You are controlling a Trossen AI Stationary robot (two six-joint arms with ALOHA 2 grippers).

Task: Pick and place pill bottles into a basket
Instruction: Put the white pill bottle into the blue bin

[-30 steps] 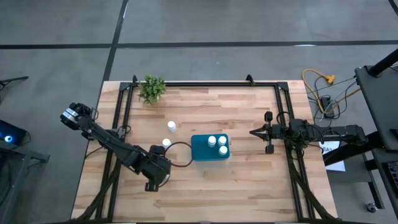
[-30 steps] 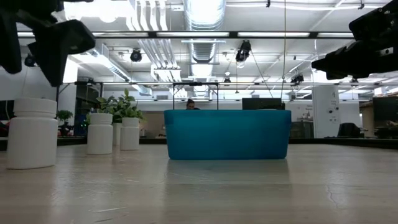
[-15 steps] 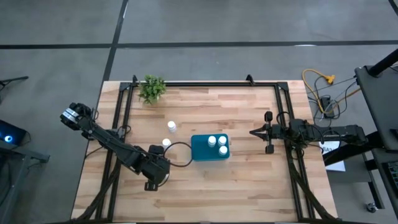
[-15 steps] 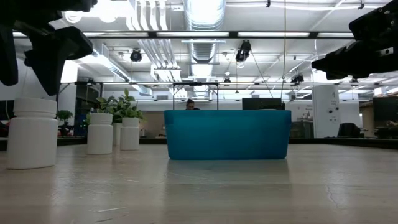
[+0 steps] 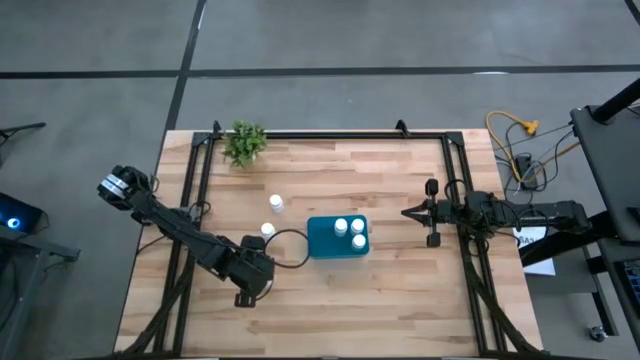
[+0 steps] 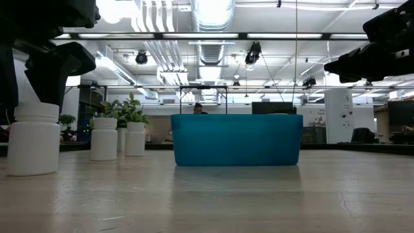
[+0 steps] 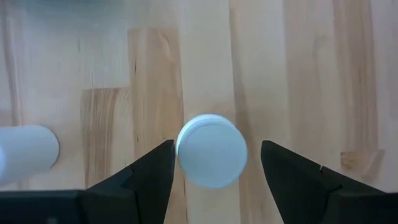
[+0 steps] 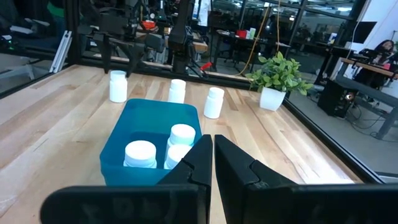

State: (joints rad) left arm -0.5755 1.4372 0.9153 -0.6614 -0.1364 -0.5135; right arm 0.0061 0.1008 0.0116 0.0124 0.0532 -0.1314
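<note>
left gripper: part open, right above a pill bottle, bottle between its fingers | right gripper: closed, waits beside the basket

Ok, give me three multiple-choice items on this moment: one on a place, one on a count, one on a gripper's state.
1. Where is the left gripper?
A. directly above a pill bottle
B. inside the basket
C. beside the plant

2. How many bottles lie in the basket?
A. one
B. three
C. six

3. How does the right gripper stand?
A. shut on a bottle
B. wide open
C. shut, holding nothing

Answers: 1 A, the left wrist view shows a cap between its spread fingers. 2 B, three caps show inside in the high view. 3 C, its fingers meet with nothing between them.
</note>
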